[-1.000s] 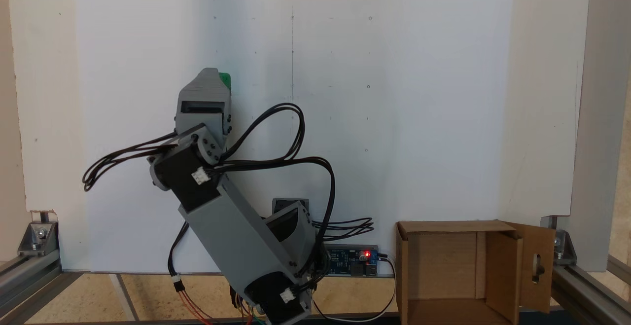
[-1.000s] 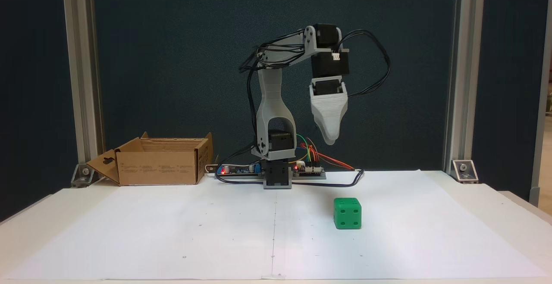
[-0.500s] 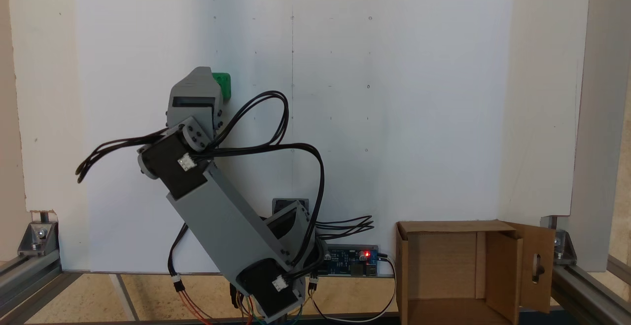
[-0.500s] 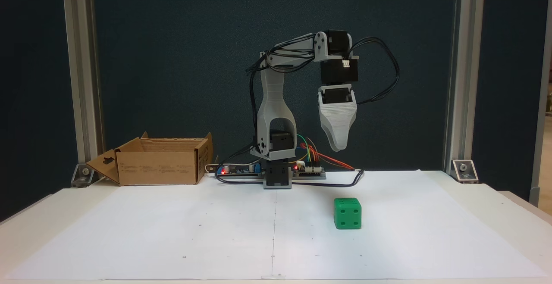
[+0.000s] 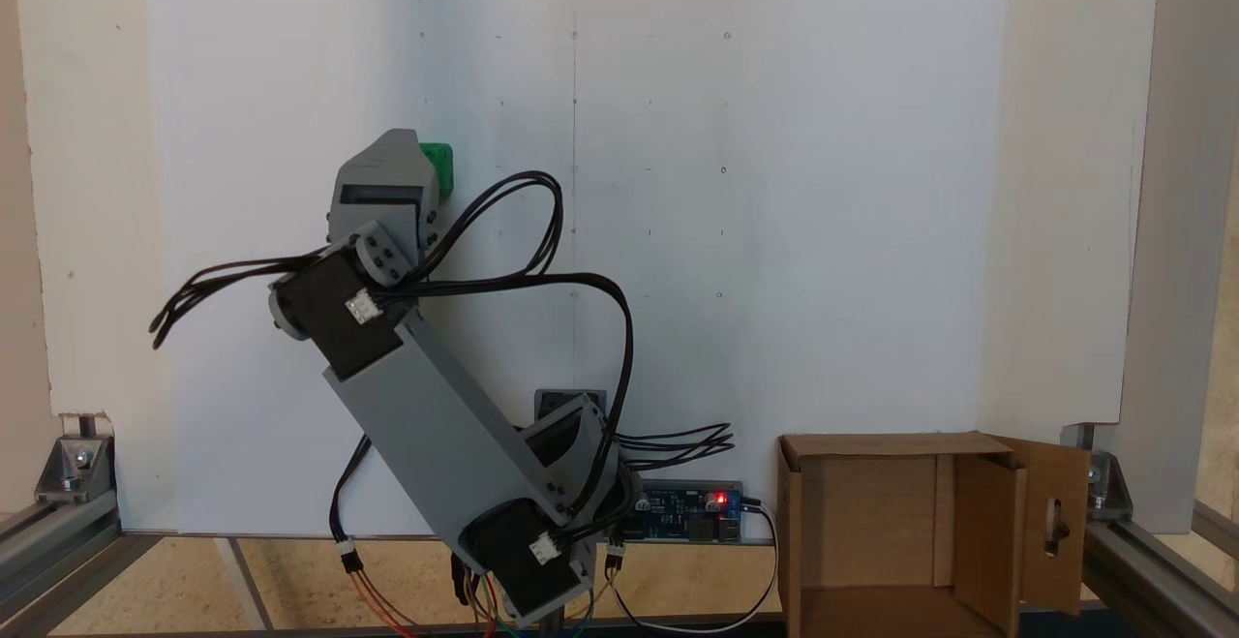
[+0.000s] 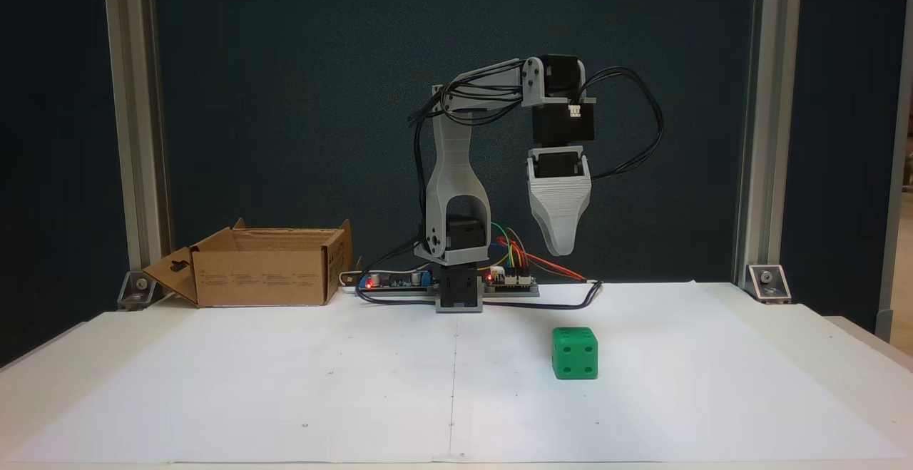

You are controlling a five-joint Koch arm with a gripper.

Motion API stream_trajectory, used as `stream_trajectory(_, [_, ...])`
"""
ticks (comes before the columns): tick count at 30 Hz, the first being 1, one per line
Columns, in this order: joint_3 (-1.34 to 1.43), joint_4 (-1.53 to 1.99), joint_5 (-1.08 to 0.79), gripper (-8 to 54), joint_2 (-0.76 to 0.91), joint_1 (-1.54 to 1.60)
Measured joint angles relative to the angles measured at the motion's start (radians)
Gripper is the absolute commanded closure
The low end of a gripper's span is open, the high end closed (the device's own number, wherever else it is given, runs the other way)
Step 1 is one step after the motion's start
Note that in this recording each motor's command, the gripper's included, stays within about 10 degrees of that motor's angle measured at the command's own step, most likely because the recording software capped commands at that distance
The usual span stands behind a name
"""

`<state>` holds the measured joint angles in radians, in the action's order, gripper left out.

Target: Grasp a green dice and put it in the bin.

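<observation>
The green dice (image 6: 574,353) rests on the white paper, right of centre in a fixed view from the front. From above, part of the green dice (image 5: 439,166) shows beside the gripper's right edge. My gripper (image 6: 560,247) hangs pointing down, well above the dice and a little behind it, holding nothing. From the front a single grey tapered tip shows, and from above the gripper (image 5: 398,142) is covered by its own body, so the jaw gap is hidden. The bin (image 6: 264,277), an open cardboard box, stands at the back left, and at the lower right as seen from above, the bin (image 5: 891,445).
A white paper sheet (image 6: 285,384) covers the table. Circuit boards (image 6: 510,281) and loose cables lie by the arm's base (image 6: 456,292). Aluminium posts (image 6: 135,135) frame both sides. The bin's keyhole flap (image 5: 1055,522) hangs open outward.
The arm swung toward the dice's side and the gripper sank a little over the second. The dice and the bin stayed put.
</observation>
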<state>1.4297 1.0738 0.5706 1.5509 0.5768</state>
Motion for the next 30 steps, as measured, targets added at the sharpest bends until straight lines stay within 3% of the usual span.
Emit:
stream_trajectory(15, [0.000, -0.100, 0.040, 2.0, -0.167, 0.006])
stream_trajectory(30, [0.000, -0.103, 0.041, 1.9, -0.170, 0.005])
